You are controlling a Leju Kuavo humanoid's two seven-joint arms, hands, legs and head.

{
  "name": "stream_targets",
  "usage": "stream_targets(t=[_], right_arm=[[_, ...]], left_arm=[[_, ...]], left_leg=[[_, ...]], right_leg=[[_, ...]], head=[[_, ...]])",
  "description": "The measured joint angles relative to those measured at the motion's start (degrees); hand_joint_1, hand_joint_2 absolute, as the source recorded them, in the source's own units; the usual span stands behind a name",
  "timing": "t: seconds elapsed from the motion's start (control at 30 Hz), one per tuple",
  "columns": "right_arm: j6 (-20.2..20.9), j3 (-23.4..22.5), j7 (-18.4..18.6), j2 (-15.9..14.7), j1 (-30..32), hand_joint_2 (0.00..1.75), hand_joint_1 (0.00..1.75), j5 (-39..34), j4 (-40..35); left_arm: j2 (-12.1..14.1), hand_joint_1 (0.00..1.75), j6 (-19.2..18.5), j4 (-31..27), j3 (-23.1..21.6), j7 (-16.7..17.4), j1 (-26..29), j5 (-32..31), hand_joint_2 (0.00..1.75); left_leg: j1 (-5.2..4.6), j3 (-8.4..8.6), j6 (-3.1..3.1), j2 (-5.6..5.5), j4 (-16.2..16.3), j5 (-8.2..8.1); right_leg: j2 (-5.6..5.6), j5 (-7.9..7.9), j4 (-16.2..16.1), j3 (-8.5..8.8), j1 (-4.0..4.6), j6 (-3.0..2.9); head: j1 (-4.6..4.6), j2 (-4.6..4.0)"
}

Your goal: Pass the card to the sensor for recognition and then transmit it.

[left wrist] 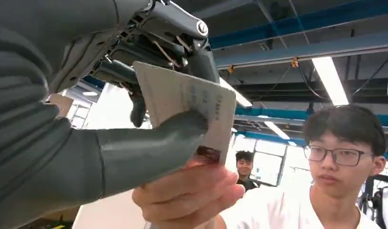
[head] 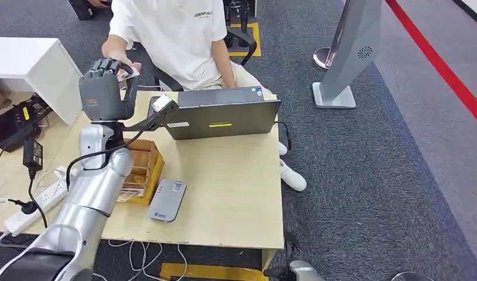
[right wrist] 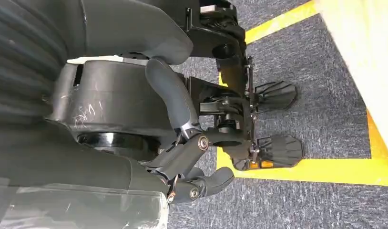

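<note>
My left hand (head: 104, 88) is raised above the table's far left corner, toward a seated person (head: 177, 35). In the left wrist view its thumb (left wrist: 149, 148) and fingers pinch a pale printed card (left wrist: 192, 95). The person's hand (left wrist: 192, 193) grips the same card by its free edge; in the head view that hand (head: 130, 65) sits right against mine. The grey card sensor (head: 167, 200) lies flat on the table near its front edge, well below and apart from the card. My right hand (right wrist: 182, 143) hangs beside my body with fingers curled in and nothing in them.
An open grey laptop (head: 224, 117) stands at the table's far side. A wooden box (head: 143, 167) sits beside my left arm. The wooden table (head: 236, 193) has bare surface on its right half. A power strip and cables (head: 31, 205) lie at the left; a grey stand (head: 347, 52) is on the carpet.
</note>
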Motion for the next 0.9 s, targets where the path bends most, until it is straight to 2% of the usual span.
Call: stream_targets(t=[0.9], right_arm=[[0.0,0.0,-0.6,0.0,0.1,1.75,0.0,-0.1,0.1]], left_arm=[[0.1,1.75,0.5,2.5,-1.6,-1.6,0.7,3.5,1.75]], left_leg=[[0.0,-0.01,0.0,0.0,0.0,0.0]], right_leg=[[0.0,0.0,0.0,-0.01,0.0,0.0]], head=[[0.0,0.0]])
